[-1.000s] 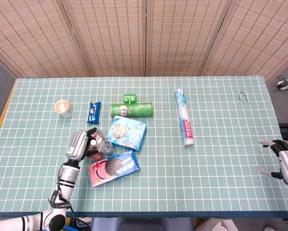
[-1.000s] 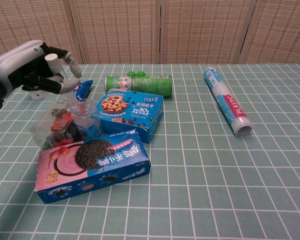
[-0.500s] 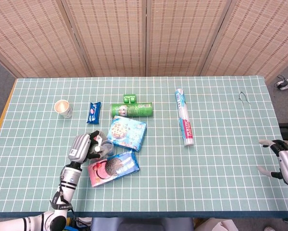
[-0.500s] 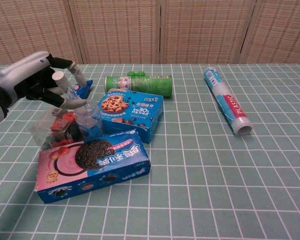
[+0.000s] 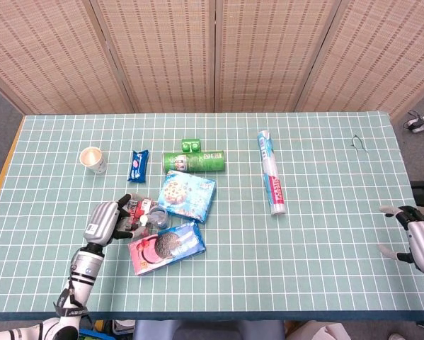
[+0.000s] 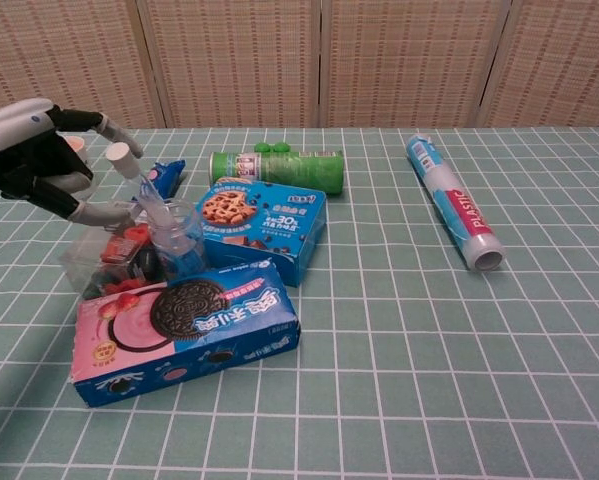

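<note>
Left hand (image 6: 39, 160), fingers spread and holding nothing, hovers just left of a clear jar (image 6: 176, 240). The jar stands upright, blue-labelled. Right hand (image 5: 418, 237) released, far right.

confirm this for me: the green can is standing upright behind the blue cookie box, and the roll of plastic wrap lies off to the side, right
Not quite. The green can is lying on its side, not standing upright; the chest view shows its length running across the table. The rest holds: it sits behind the blue cookie box, and the roll of plastic wrap lies off to the side.
</note>
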`<state>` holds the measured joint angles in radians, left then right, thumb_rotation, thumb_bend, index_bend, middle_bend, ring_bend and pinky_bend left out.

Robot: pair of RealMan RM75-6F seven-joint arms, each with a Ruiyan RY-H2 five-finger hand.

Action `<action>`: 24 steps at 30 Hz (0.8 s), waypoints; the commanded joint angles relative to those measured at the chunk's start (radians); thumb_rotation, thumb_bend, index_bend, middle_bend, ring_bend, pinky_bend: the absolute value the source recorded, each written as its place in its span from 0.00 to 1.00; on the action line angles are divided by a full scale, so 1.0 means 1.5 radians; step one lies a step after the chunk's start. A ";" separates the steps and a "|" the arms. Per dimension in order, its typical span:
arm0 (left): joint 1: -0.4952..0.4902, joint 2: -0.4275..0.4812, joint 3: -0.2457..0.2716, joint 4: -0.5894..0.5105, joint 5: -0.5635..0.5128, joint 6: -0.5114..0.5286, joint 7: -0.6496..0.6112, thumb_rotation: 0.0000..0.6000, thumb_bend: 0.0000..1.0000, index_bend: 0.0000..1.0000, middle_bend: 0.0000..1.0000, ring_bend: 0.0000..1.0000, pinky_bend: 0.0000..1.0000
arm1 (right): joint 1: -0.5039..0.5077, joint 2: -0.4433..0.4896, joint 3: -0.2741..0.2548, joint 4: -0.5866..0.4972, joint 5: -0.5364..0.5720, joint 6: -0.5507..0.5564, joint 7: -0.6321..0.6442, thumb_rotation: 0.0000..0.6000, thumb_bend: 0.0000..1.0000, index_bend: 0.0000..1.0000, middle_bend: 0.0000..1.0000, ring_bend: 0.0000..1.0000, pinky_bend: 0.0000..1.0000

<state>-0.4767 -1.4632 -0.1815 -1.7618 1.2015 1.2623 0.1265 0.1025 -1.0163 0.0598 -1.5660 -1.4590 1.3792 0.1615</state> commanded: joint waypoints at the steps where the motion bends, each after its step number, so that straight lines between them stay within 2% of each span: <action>1: 0.028 0.048 0.022 -0.031 0.017 0.016 0.000 1.00 0.05 0.39 1.00 0.97 0.95 | 0.000 -0.001 0.002 0.000 0.006 -0.002 -0.004 1.00 0.06 0.28 0.36 0.22 0.41; 4: 0.052 0.101 0.044 -0.055 0.040 0.027 -0.007 1.00 0.05 0.39 1.00 0.95 0.93 | 0.000 -0.002 0.007 0.000 0.020 -0.004 -0.008 1.00 0.06 0.28 0.36 0.22 0.41; 8: 0.088 0.162 0.075 -0.064 0.074 0.066 0.026 1.00 0.05 0.37 1.00 0.88 0.87 | 0.000 -0.006 0.012 -0.002 0.035 -0.005 -0.025 1.00 0.06 0.28 0.36 0.22 0.41; 13: 0.133 0.225 0.091 -0.071 0.107 0.111 -0.024 1.00 0.05 0.36 0.95 0.77 0.83 | 0.003 -0.011 0.015 -0.007 0.046 -0.012 -0.044 1.00 0.06 0.28 0.36 0.22 0.41; 15: 0.149 0.237 0.098 -0.051 0.121 0.134 -0.008 1.00 0.05 0.36 0.89 0.74 0.80 | 0.005 -0.014 0.016 -0.007 0.049 -0.016 -0.051 1.00 0.06 0.28 0.36 0.22 0.41; 19: 0.176 0.246 0.130 -0.004 0.139 0.157 0.122 1.00 0.05 0.32 0.78 0.67 0.76 | 0.011 -0.019 0.016 -0.004 0.053 -0.028 -0.061 1.00 0.06 0.28 0.36 0.22 0.41; 24: 0.202 0.214 0.135 0.056 0.146 0.180 0.125 1.00 0.06 0.31 0.74 0.63 0.74 | 0.014 -0.028 0.021 -0.001 0.069 -0.033 -0.084 1.00 0.06 0.28 0.36 0.22 0.41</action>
<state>-0.2082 -1.1224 0.0043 -1.7415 1.4022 1.5002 0.3190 0.1222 -1.0556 0.0886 -1.5687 -1.3595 1.3319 0.0397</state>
